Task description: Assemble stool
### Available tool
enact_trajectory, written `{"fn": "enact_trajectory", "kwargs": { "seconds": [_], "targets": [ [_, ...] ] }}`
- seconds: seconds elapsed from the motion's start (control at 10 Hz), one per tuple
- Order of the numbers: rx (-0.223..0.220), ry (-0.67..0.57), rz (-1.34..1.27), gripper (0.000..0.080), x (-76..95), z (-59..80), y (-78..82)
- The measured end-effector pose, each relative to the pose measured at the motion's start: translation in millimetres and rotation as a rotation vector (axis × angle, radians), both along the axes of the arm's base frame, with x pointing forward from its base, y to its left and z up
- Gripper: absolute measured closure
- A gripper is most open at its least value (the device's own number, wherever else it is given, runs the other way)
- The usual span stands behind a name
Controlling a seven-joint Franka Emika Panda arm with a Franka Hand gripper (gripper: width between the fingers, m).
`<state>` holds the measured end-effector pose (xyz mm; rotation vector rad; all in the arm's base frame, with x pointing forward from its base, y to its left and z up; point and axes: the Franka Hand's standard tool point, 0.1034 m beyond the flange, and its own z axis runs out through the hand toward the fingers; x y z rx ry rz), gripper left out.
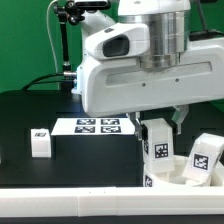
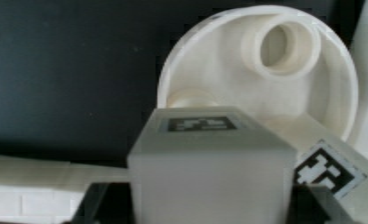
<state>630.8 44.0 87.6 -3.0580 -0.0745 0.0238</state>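
Note:
My gripper (image 1: pixel 160 126) is shut on a white blocky leg (image 1: pixel 158 148) that hangs upright, with its tag facing the camera. The leg's lower end reaches down to the round white seat (image 1: pixel 172 178) at the front of the exterior view's right. In the wrist view the held leg (image 2: pixel 209 160) fills the space between my dark fingers (image 2: pixel 113 203). The seat (image 2: pixel 234 85) with its round hole lies beyond it. A second tagged leg (image 1: pixel 205 158) stands at the seat's right side and also shows in the wrist view (image 2: pixel 327 168). A third leg (image 1: pixel 40 142) stands alone on the black table at the left.
The marker board (image 1: pixel 98 126) lies flat on the table behind the seat, towards the middle. A white bar (image 2: pixel 30 178) runs next to the seat. Cables and a stand rise at the back left (image 1: pixel 62 50).

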Motion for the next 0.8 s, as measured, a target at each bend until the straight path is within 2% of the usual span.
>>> {"fn": "enact_trajectory", "kwargs": {
  "seconds": [0.3, 0.8],
  "targets": [
    [-0.002, 0.017, -0.311, 0.0461, 0.9, -0.3, 4.0],
    [-0.009, 0.047, -0.672, 0.0459, 0.8, -0.4, 6.4]
  ]
}}
